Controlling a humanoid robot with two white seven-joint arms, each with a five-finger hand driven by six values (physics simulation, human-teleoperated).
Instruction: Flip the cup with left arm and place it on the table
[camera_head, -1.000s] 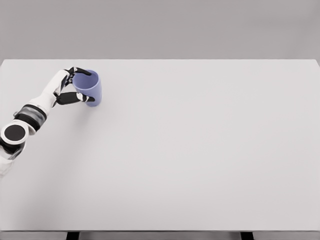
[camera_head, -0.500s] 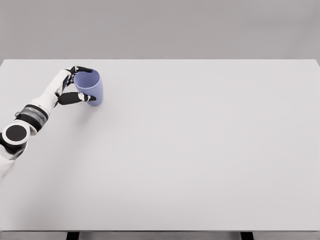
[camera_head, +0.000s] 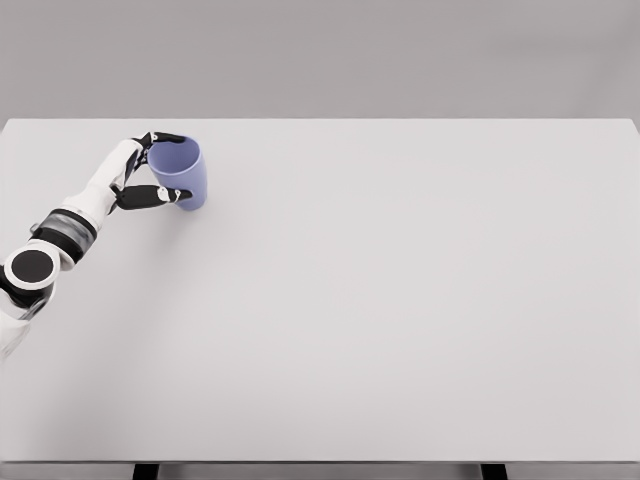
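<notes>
Head view: left hand (camera_head: 140, 170) grips the lilac plastic cup (camera_head: 181, 174), mouth upward, near the white table's (camera_head: 400, 300) far-left corner.

Since one second ago the blue cup (camera_head: 181, 175) has changed its lean a little: its open mouth, which was turned more toward the left hand (camera_head: 137, 172), now stands more level and faces more upward, so more of the inside is seen. The cup has also shifted slightly to the right on the table (camera_head: 400, 300). The thumb (camera_head: 150, 197) has moved with it and now reaches a little further across the front of the cup. Between half a second ago and now the change is very small.
</notes>
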